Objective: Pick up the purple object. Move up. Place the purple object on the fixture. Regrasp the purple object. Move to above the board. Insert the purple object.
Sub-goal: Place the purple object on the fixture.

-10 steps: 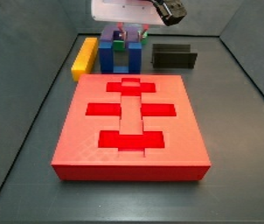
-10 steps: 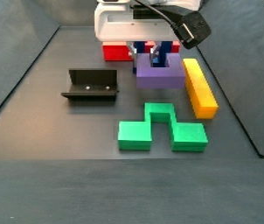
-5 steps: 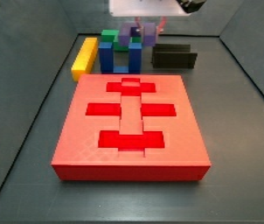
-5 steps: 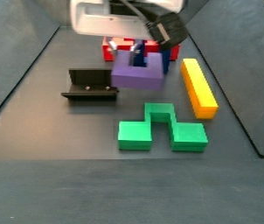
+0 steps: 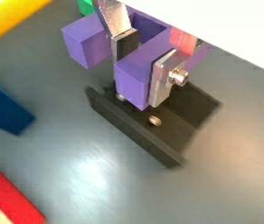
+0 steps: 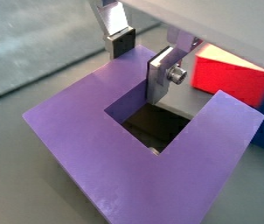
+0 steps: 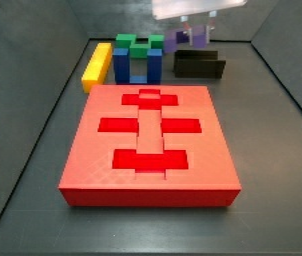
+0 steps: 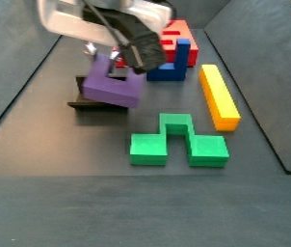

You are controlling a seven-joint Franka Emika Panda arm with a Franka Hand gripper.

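While the board (image 7: 150, 145) lies flat on the surface with its cutouts empty, the purple object (image 8: 114, 86) hangs tilted just above the fixture (image 5: 152, 122). The pincer (image 6: 142, 56) is clamped on one prong, one finger inside the notch.

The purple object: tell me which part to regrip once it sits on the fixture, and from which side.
Probably one prong of the purple object, taken from above. The gripper already holds it that way over the fixture: one finger sits in the notch, the other finger outside. The prong's flat parallel faces suit the plates, and the open notch gives room.
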